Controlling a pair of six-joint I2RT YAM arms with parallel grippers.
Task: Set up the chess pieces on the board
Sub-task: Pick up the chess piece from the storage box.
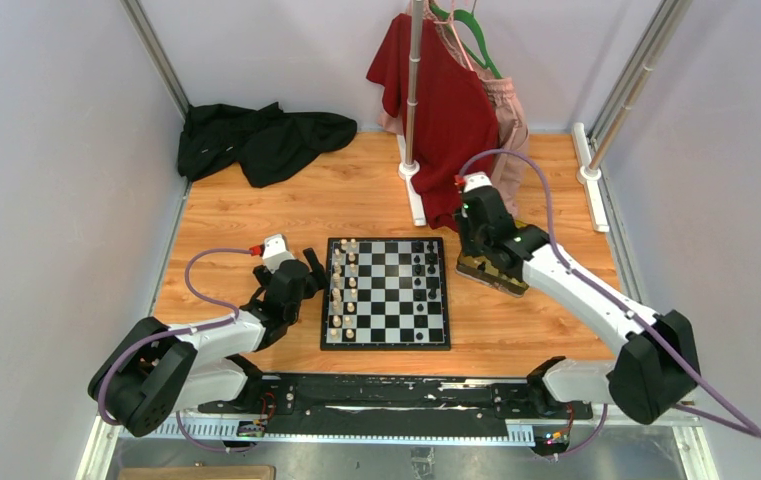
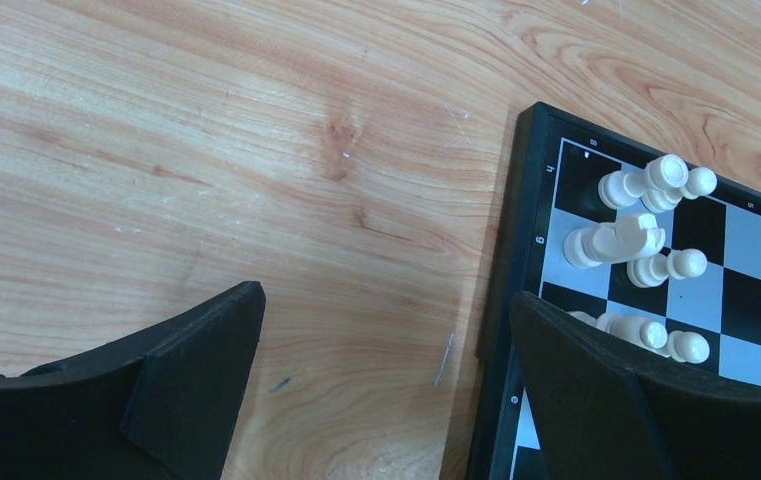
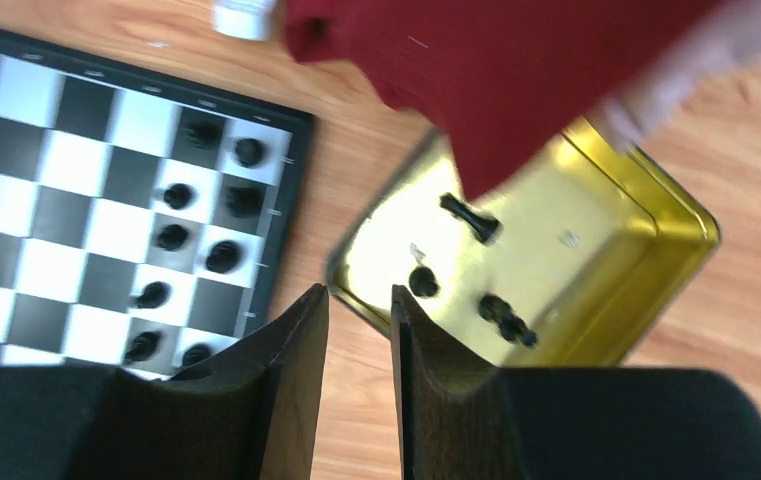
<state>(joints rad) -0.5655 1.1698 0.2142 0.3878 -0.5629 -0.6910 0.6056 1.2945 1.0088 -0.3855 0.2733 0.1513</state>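
- Far left, my left gripper (image 2: 384, 300) hovers low over the bare wood table (image 2: 206, 120), right at the board's left edge. I judge it is parked here so it is close to its own side of the job.
- Its fingers (image 2: 196, 370) are spread as wide as they go and hold nothing. One hangs over the wood, the other over the board's black border.
- Next come the white pieces (image 2: 636, 240), lined up along the two left-hand files. From my left wrist they look upright and tidy, so that side looks about done.
- The board (image 1: 386, 344) lies flat in the middle between both arms, its centre squares bare.
- On the right-hand files the black pieces (image 3: 171, 237) are only partly in place, with gaps showing.
- My right gripper (image 3: 359, 295) hangs between the board's right edge and the tray. The fingers are parted by a slim gap with nothing in it.
- Furthest right, the gold tray (image 3: 596, 290) holds a few loose black pieces (image 3: 501, 315), one lying on its side. A hanging red shirt (image 3: 516, 80) covers part of it. I reckon those come next.
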